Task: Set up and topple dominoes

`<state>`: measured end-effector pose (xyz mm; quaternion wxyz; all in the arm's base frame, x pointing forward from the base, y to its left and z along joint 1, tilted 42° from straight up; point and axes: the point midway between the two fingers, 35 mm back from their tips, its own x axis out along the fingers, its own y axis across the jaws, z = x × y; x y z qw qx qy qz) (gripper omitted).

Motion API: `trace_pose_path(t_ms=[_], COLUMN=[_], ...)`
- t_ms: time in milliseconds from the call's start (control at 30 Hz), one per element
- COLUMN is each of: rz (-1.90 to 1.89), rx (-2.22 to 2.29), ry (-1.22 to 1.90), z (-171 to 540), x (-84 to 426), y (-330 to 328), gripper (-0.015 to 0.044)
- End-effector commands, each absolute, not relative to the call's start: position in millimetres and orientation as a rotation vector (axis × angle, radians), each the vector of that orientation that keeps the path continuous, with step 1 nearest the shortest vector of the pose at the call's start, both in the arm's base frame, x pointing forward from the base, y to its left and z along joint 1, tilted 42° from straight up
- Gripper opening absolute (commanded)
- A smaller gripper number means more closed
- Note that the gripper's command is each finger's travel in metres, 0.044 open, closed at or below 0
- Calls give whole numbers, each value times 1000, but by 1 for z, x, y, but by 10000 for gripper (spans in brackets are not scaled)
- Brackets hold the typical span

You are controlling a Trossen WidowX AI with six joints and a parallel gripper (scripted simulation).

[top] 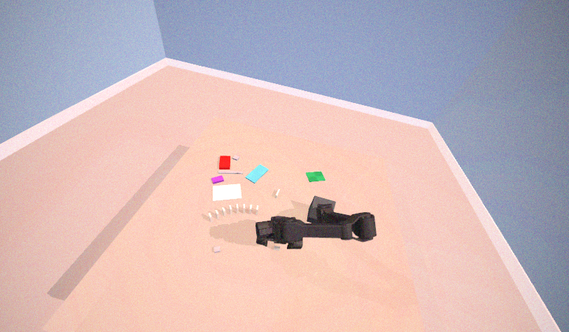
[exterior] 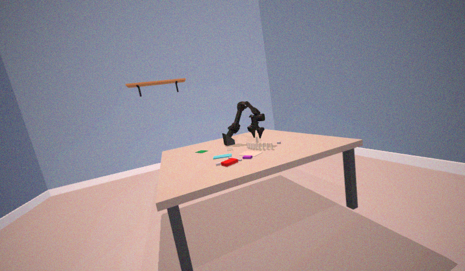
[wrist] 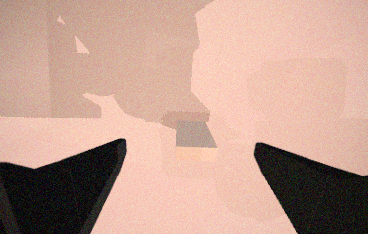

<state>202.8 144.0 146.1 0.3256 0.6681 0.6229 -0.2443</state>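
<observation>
A curved row of several white dominoes (top: 237,208) (exterior: 259,146) stands upright on the table. A loose domino (top: 276,247) (exterior: 257,139) (wrist: 195,134) stands upright apart from the row, directly below my gripper. Another pale domino (top: 277,193) (exterior: 230,148) lies apart from the row, on the side toward the cyan piece. My gripper (top: 277,244) (exterior: 257,136) (wrist: 191,146) points down and is open wide, with nothing between its fingers. In the wrist view the standing domino shows between and beyond the fingertips. The arm partly covers it in the top view.
A white sheet (top: 226,192) lies close beside the row. Beyond it are a purple block (top: 217,179) (exterior: 247,156), a red block (top: 225,162) (exterior: 229,162), a thin rod (top: 230,172) and a cyan slab (top: 257,173). A green patch (top: 315,176) and a small pale block (top: 216,249) lie farther off.
</observation>
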Motion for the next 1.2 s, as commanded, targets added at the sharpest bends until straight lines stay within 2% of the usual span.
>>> trace_pose_path(t_ms=[0, 167, 600, 933, 1167], rz=[-655, -654, -654, -656, -718], rx=[1752, 1752, 1752, 1753, 1804], ry=[1631, 1631, 1631, 1629, 1558], z=[140, 136, 136, 138, 200], x=[202, 203, 203, 203, 202], y=[147, 150, 150, 148, 87], gripper=[440, 440, 107, 107, 107])
